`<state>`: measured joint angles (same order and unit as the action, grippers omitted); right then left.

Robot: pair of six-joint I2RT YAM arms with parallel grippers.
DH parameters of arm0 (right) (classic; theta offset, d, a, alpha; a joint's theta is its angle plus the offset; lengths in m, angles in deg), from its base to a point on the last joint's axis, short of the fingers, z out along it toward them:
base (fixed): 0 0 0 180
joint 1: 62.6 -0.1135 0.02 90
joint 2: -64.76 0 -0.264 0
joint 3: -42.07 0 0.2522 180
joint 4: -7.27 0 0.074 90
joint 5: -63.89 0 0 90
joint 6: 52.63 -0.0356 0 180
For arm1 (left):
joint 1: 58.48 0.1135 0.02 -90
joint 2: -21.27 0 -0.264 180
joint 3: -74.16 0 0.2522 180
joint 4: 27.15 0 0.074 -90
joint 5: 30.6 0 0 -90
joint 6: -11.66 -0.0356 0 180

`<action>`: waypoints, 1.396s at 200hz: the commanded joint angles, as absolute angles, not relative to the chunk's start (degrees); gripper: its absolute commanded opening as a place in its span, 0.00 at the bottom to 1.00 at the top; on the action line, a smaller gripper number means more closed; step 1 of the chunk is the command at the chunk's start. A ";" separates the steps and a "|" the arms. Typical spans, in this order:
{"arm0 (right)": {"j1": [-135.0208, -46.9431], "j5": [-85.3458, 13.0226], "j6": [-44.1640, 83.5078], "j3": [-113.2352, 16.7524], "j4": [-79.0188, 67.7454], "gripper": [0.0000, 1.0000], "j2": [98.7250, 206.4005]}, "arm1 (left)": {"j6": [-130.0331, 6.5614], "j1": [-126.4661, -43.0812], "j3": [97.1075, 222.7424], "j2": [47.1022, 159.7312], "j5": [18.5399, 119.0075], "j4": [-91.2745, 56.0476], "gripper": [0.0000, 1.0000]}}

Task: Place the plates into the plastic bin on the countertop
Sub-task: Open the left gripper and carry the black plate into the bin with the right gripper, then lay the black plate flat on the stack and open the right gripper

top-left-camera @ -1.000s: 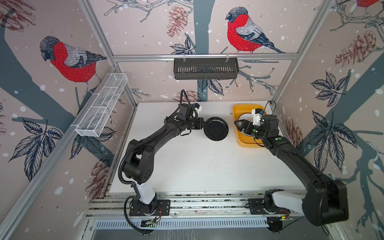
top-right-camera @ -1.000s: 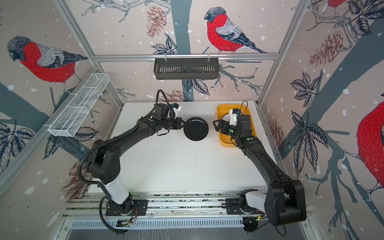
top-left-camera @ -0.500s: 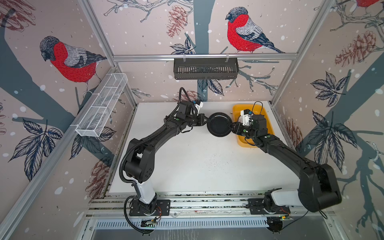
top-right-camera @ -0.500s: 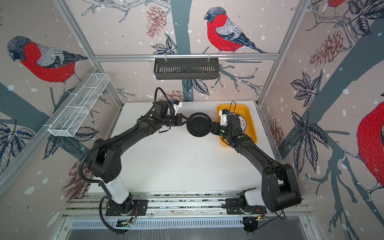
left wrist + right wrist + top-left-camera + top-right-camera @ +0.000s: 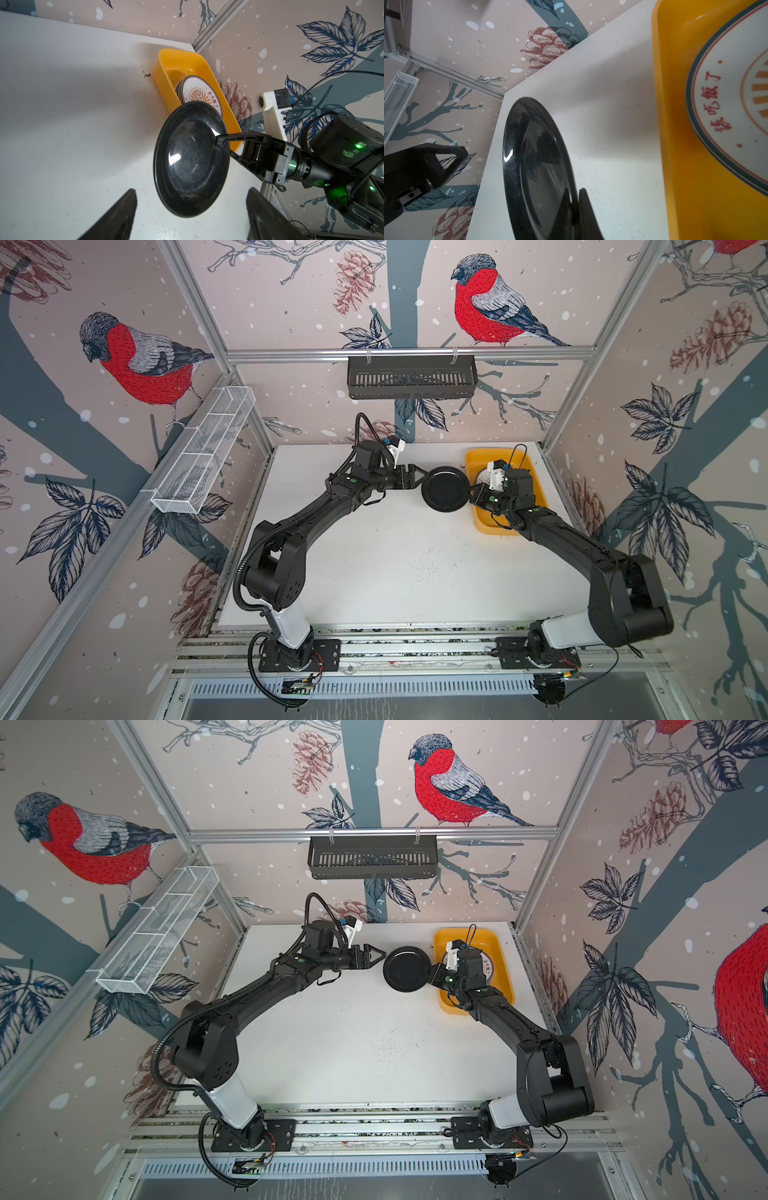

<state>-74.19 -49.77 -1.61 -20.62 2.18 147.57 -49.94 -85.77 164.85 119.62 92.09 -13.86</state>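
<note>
Handover: left tool [image 5: 379, 958] just opened; right tool [image 5: 471, 498] now clamps the black plate [image 5: 445, 494]. We expect the bin [image 5: 484, 524] next.

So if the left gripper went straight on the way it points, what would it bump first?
Probably the black plate, which the right gripper grips; the left gripper, jaws open, points straight at its rim.

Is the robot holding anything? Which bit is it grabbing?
The right end effector pinches the black plate by its rim, on the edge nearest the yellow bin. The left end effector is open and holds nothing.
</note>
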 commanded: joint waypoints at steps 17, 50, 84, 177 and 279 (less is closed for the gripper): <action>-67.29 -47.99 -5.59 -19.36 6.00 0.02 146.33 | -54.12 -85.98 160.00 115.22 89.38 -21.54 0.90; -58.55 -48.77 -9.47 -16.25 10.32 0.02 147.25 | -57.91 -89.63 155.21 112.90 86.83 -25.93 0.91; -53.74 -47.14 -10.36 -16.41 11.26 0.02 150.64 | -62.69 -96.70 151.39 111.95 80.04 -30.91 0.96; -50.16 -45.02 -11.68 -22.64 9.89 0.05 162.22 | -63.41 -99.08 151.84 113.72 78.16 -32.39 0.96; -50.38 -43.77 -7.95 -24.13 3.30 0.63 160.53 | -64.15 -98.94 150.04 109.44 72.41 -29.65 0.96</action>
